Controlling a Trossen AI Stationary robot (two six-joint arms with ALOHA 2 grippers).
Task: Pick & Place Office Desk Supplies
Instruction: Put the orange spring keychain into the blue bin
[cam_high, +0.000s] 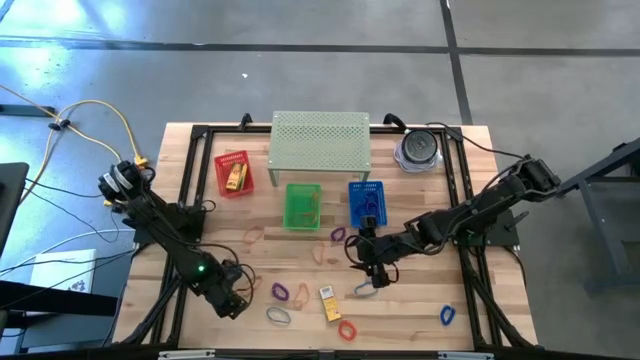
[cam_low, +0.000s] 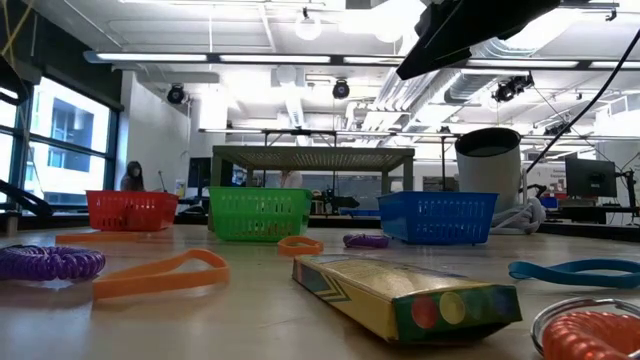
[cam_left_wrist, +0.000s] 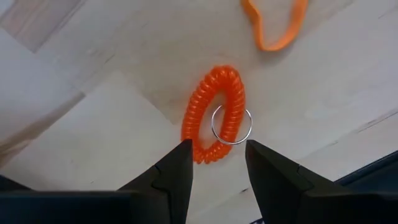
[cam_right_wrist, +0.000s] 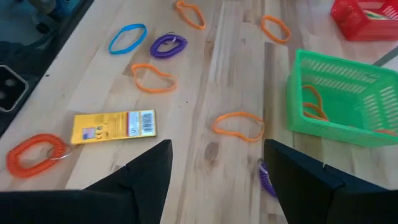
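Observation:
An orange coil with a metal ring (cam_left_wrist: 214, 115) lies on the wooden table. My left gripper (cam_left_wrist: 216, 149) points down over it, open, one fingertip on either side of the coil's near end; I see no touch. In the high view that gripper (cam_high: 238, 300) stands near the table's front left and hides the coil. My right gripper (cam_high: 366, 275) hangs open above the table's middle, with an orange loop (cam_right_wrist: 239, 126) ahead of its fingers (cam_right_wrist: 217, 162). A yellow packet (cam_high: 328, 300), a purple coil (cam_high: 280, 292) and a second orange coil (cam_high: 347, 328) lie between the arms.
At the back stand a red basket (cam_high: 233, 173), a green basket (cam_high: 303, 205) and a blue basket (cam_high: 367, 203), in front of a pale green perforated shelf (cam_high: 321, 142). A grey round container (cam_high: 418, 150) sits far right. More loops lie scattered, some blue (cam_high: 447, 315).

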